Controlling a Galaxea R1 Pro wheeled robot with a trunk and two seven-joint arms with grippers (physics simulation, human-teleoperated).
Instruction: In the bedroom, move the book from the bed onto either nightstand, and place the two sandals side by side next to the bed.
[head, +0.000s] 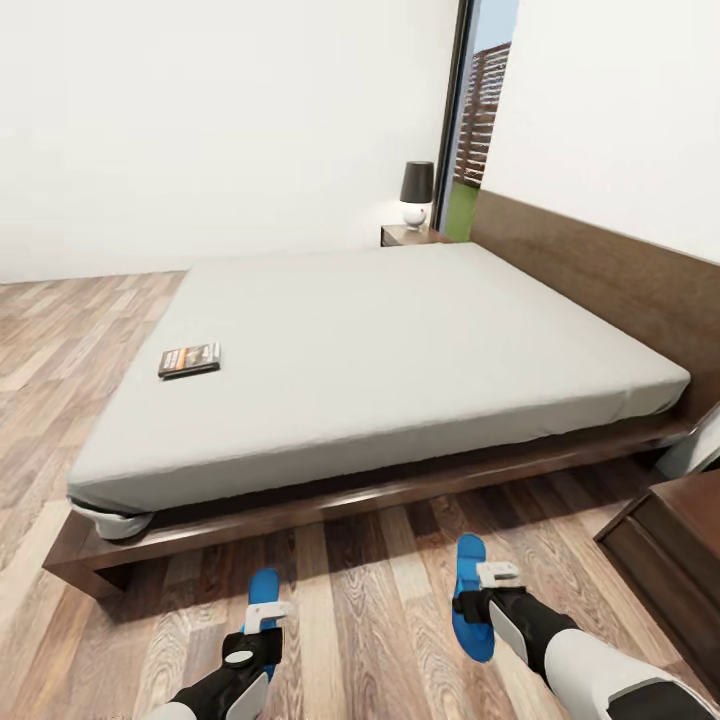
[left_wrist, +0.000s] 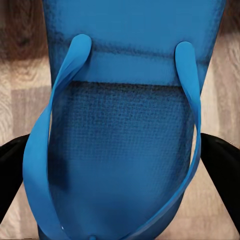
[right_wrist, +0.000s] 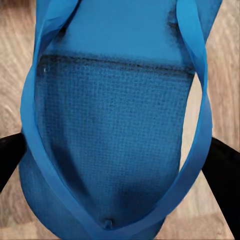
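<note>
No text can be read. The book (head: 189, 360), left of centre in the head view on the grey mattress, carries an orange band with pale lettering on its dark cover, too small to make out.

— Where's the book (head: 189, 360)?

— On the bed (head: 400, 340), near its left edge, towards the foot.

— And the sandals?

— Both held above the floor (head: 370, 600) in front of the bed, well apart: the left sandal (head: 263, 588) in the left pincer (head: 262, 625), the right sandal (head: 468, 590) in the right pincer (head: 497, 583).

— Nightstands?

— A far nightstand (head: 408, 235) behind the bed carries a lamp (head: 416, 194); a near nightstand (head: 670, 545) stands right of the sandals.
</note>
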